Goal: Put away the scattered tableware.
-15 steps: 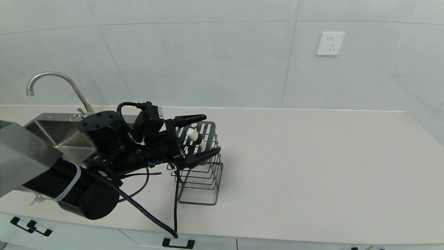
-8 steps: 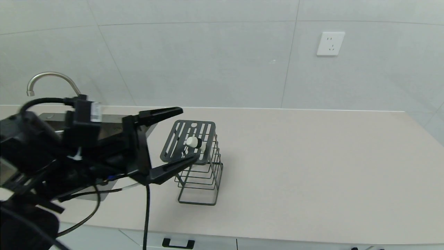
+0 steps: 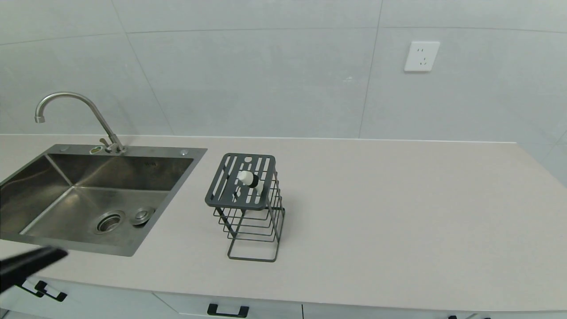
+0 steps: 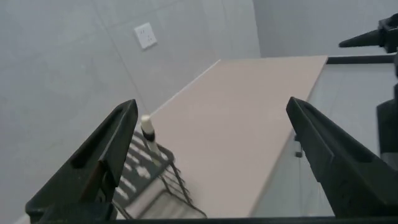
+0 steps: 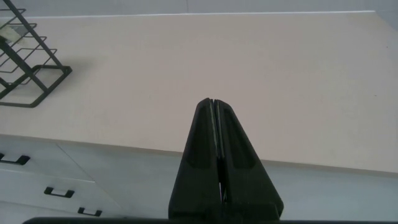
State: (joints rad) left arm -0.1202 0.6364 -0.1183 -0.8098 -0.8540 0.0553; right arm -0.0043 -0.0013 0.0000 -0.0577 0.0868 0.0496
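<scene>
A white-handled utensil (image 3: 245, 177) is standing in the wire rack (image 3: 223, 188) near the sink (image 3: 146, 150), while the left gripper (image 4: 211, 106) is hanging spread and empty and the right gripper (image 5: 214, 102) is pressed together, so stowing looks done and the next move means seeking more tableware.

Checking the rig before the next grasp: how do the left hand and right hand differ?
The left hand is open, fingers spread wide; the right hand is shut, fingers pressed together. The left hand faces the wire rack; the right hand points over the counter. Both are black and hold nothing.
</scene>
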